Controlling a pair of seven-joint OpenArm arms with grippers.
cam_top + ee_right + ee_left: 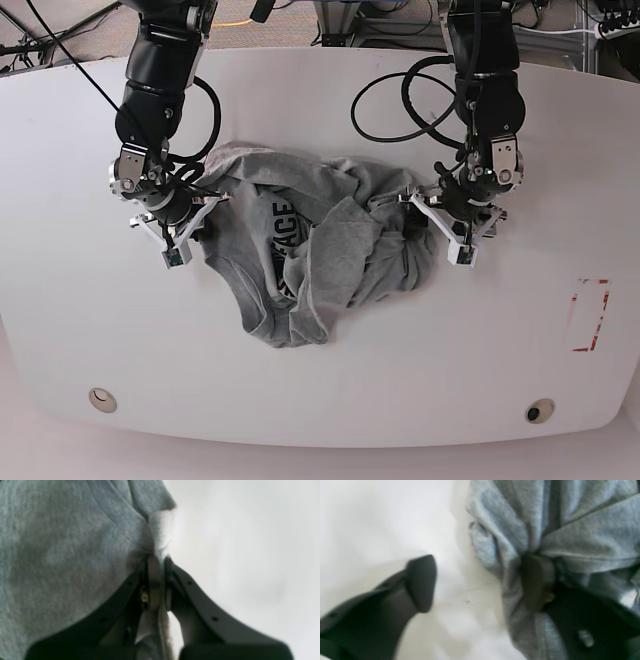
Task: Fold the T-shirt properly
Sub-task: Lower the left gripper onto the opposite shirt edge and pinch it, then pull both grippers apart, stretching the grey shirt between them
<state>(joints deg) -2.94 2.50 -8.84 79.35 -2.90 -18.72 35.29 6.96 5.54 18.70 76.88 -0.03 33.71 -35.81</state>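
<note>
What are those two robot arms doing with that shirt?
They are trying to fold a grey T-shirt that lies crumpled in a heap on the white table. The right gripper is pinched shut on one edge of the cloth. The left gripper is at the other side with its jaws apart: one finger pushes into the fabric, the other is over bare table. Nothing is folded yet.

Bright, even overhead light; the glossy white table (330,380) glares softly, with faint shadows beneath the crumpled light heather-grey cotton T-shirt (330,240). Both wrist views are blurred, worst toward six o'clock; the base view is sharp.
</note>
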